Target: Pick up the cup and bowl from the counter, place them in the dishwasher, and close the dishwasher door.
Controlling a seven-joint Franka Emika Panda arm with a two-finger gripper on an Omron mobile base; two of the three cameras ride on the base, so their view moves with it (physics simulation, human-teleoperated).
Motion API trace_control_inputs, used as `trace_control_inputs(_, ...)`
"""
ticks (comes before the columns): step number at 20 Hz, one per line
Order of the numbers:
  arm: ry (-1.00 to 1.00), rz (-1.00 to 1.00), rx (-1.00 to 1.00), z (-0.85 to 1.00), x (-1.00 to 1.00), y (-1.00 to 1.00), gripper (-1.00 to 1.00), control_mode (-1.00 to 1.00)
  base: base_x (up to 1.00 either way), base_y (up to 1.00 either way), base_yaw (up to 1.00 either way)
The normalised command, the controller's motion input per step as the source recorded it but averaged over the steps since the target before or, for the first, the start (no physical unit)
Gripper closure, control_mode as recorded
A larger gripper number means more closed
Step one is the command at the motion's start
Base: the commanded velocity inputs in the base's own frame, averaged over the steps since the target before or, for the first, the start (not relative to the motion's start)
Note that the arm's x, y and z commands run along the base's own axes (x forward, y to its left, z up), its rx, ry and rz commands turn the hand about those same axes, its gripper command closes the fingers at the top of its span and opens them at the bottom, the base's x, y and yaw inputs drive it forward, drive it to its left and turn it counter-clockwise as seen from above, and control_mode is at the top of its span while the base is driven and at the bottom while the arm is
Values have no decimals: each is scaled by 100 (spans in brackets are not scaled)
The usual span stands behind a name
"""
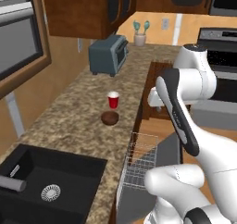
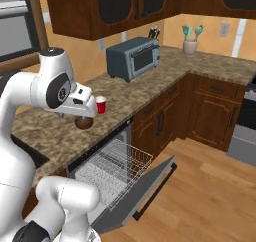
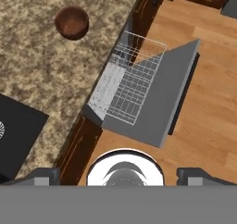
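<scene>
The red cup [image 1: 113, 99] stands on the speckled brown counter [image 1: 69, 116], and the dark brown bowl [image 1: 110, 118] sits just in front of it. Both also appear in the right base view, cup [image 2: 101, 105] and bowl [image 2: 85, 122], with the bowl partly behind my hand. The dishwasher door [image 2: 145, 191] lies folded down and the white wire rack [image 2: 117, 168] is pulled out over it. My gripper [image 3: 119, 174] hangs high above the counter edge, looking down on the rack [image 3: 129, 86], door [image 3: 159, 107] and bowl [image 3: 72, 22]. Its fingertips [image 3: 44, 174] stand wide apart, open and empty.
A grey-blue toaster oven [image 1: 109, 55] stands at the back of the counter, with a beige utensil holder [image 1: 140, 35] in the far corner. A black sink [image 1: 46, 181] is set into the near counter. The steel range [image 1: 222, 56] is at the right, and wooden floor [image 2: 210, 186] lies beyond the door.
</scene>
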Motion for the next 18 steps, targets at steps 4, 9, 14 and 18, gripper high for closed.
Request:
trace_control_inputs(4, 0, 0, 0, 0, 0, 0, -100, 100, 33, 16, -18)
trace_control_inputs(9, 0, 0, 0, 0, 0, 0, -100, 100, 63, -3, 6)
trace_control_inputs(14, 0, 0, 1, -1, -1, 4, -100, -100, 1, 2, 3)
trace_control_inputs(18, -7, 0, 11, -24, 47, 25, -100, -100, 0, 0, 0)
